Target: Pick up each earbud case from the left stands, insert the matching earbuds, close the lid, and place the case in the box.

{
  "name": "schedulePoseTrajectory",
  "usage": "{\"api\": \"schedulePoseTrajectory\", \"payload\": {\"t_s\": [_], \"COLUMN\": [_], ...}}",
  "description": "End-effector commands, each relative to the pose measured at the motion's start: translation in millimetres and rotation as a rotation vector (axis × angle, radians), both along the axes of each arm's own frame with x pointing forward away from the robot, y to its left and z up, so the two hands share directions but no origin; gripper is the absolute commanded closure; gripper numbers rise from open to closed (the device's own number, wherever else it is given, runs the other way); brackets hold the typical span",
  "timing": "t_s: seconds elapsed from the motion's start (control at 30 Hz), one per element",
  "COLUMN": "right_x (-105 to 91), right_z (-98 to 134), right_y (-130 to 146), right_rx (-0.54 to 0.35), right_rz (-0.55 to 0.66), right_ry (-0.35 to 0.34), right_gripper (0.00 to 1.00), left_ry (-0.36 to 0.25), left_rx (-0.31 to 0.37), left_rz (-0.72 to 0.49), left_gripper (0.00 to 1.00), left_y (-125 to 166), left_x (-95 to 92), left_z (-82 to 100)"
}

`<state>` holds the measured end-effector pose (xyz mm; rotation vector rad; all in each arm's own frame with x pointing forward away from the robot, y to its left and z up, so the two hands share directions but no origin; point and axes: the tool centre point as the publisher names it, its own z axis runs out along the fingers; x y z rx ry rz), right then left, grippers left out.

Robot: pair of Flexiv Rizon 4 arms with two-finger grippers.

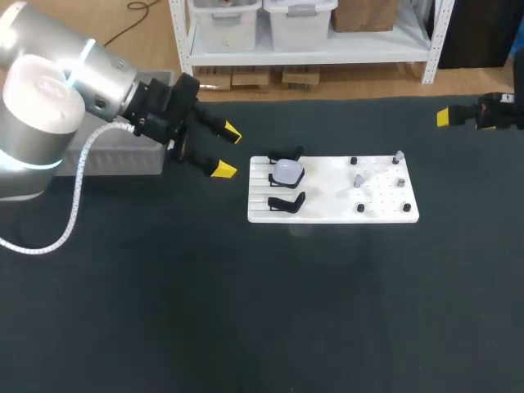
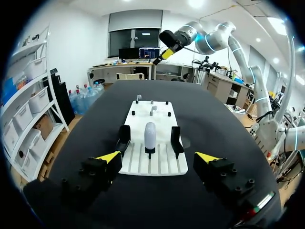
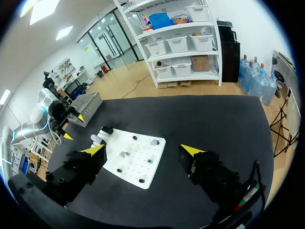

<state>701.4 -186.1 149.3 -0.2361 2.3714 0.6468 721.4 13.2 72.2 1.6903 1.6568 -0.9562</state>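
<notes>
The white board [image 1: 385, 209] lies on the dark table [image 1: 246, 311] a little to the right of the middle, and the pale earbud case [image 1: 287, 171] sits on the black stand at the board's nine o'clock edge, towards its far corner. A second black stand [image 1: 286, 201] just nearer on that same edge holds nothing. Two small grey earbuds [image 1: 358, 182] stand on pegs on the board's three o'clock half (one near the middle, one at the far corner), among several short dark pegs. The left gripper [image 1: 228, 151] hangs above the table at nine o'clock from the board, near it but apart, its fingers spread wide with nothing between them. In the left wrist view the case [image 2: 150, 136] stands straight ahead of the left gripper [image 2: 158, 157], between two black stand pieces. The grey box [image 1: 115, 155] lies at the table's ten o'clock corner, partly hidden behind the left arm [image 1: 49, 106]. The right gripper [image 1: 463, 116] is well away at about two o'clock, near the table's far edge; the right wrist view shows its fingers [image 3: 190, 150] wide apart and holding nothing, with the board [image 3: 143, 179] ahead of them.
</notes>
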Motion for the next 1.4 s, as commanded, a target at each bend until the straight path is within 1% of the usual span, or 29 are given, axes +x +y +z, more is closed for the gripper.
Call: {"api": "schedulePoseTrajectory", "payload": {"t_s": [0.03, 0.13, 0.2, 0.27, 0.4, 0.47, 0.7, 0.77, 1.03, 1.17, 1.4], "right_x": [-0.5, -0.5, -0.5, -0.5, -0.5, -0.5, -0.5, -0.5, -0.5, -0.5, -0.5], "right_z": [0, 0, 0, 0, 0, 0, 0, 0, 0, 0, 0], "right_y": [0, 0, 0, 0, 0, 0, 0, 0, 0, 0, 0], "right_rx": [-0.002, -0.002, -0.002, -0.002, -0.002, -0.002, -0.002, -0.002, -0.002, -0.002, -0.002], "right_rz": [-0.002, -0.002, -0.002, -0.002, -0.002, -0.002, -0.002, -0.002, -0.002, -0.002, -0.002], "right_ry": [0.0, 0.0, 0.0, 0.0, 0.0, 0.0, 0.0, 0.0, 0.0, 0.0, 0.0], "right_gripper": [0.0, 0.0, 0.0, 0.0, 0.0, 0.0, 0.0, 0.0, 0.0, 0.0, 0.0], "left_ry": [0.005, -0.065, -0.062, -0.073, -0.061, -0.046, 0.021, 0.029, 0.052, 0.054, 0.054], "left_rx": [0.004, 0.024, 0.0, -0.001, -0.016, -0.019, -0.039, -0.049, -0.107, -0.126, -0.146], "left_rz": [-0.007, 0.009, 0.015, 0.012, 0.001, -0.006, -0.001, 0.005, 0.026, 0.032, 0.063], "left_gripper": [0.0, 0.0, 0.0, 0.0, 0.0, 0.0, 0.0, 0.0, 0.0, 0.0, 0.0], "left_y": [-1, -8, -15, -23, -37, -42, -50, -51, -54, -55, -57], "left_x": [2.6, -4.4, -4.1, -3.1, 2.9, 4.9, 10.6, 11.7, 16.0, 17.1, 12.0], "left_z": [-0.1, -4.6, -5.9, -9.1, -18.6, -23.3, -40.7, -44.2, -50.8, -52.1, -55.9]}}
